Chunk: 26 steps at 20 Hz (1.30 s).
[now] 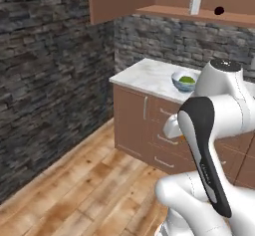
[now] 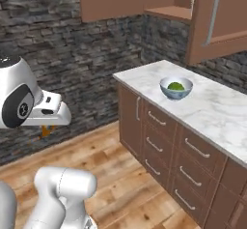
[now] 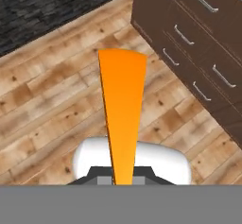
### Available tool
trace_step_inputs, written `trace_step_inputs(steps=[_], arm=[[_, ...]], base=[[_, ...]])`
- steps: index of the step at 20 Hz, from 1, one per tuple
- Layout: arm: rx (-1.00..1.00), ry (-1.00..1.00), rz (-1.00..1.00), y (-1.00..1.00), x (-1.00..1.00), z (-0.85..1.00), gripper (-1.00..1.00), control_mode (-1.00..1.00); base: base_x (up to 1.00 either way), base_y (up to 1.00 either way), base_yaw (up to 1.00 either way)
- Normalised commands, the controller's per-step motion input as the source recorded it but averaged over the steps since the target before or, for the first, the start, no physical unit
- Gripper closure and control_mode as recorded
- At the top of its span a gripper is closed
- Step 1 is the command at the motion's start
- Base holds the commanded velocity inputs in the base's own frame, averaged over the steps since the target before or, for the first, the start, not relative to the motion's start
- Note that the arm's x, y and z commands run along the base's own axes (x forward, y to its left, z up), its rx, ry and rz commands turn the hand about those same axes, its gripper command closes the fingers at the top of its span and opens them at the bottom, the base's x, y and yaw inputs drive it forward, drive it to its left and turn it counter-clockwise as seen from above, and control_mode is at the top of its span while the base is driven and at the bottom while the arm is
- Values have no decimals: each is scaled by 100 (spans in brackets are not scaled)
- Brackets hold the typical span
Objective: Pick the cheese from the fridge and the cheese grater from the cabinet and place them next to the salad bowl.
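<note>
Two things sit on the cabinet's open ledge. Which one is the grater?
The cheese grater is the tall silvery one; the small dark ball sits right of it.

1. I see open wooden floor (image 3: 52, 100) beneath my gripper (image 2: 46, 129).
2. Ahead and right, brown drawer units (image 2: 169, 146) block passage.
3. Beyond, bare marble counter (image 2: 212, 109) surrounds the salad bowl (image 2: 176, 88).

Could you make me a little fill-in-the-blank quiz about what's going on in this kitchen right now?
1. The robot's fingers are shut on the orange ____, which hangs above the wooden floor.
2. The salad bowl sits on the marble ____.
3. Inside the bowl lies a leafy ball of the colour ____.
4. The cheese grater stands upright on the cabinet ledge, beside a small dark ____.

Missing words: cheese; counter; green; ball.
</note>
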Motion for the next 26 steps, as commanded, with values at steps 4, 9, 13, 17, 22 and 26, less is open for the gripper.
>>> trace_step_inputs(steps=[4, 9, 13, 17, 22, 26], arm=[[0, 0, 0, 0, 0, 0, 100, 100], [0, 0, 0, 0, 0, 0, 100, 100], [0, 0, 0, 0, 0, 0, 100, 100], [0, 0, 0, 0, 0, 0, 100, 100], [0, 0, 0, 0, 0, 0, 100, 100], [0, 0, 0, 0, 0, 0, 100, 100]], base=[[84, 13, -63], [73, 2, -67], [73, 6, -66], [72, 1, -64], [33, 57, -45], [8, 62, -35]])
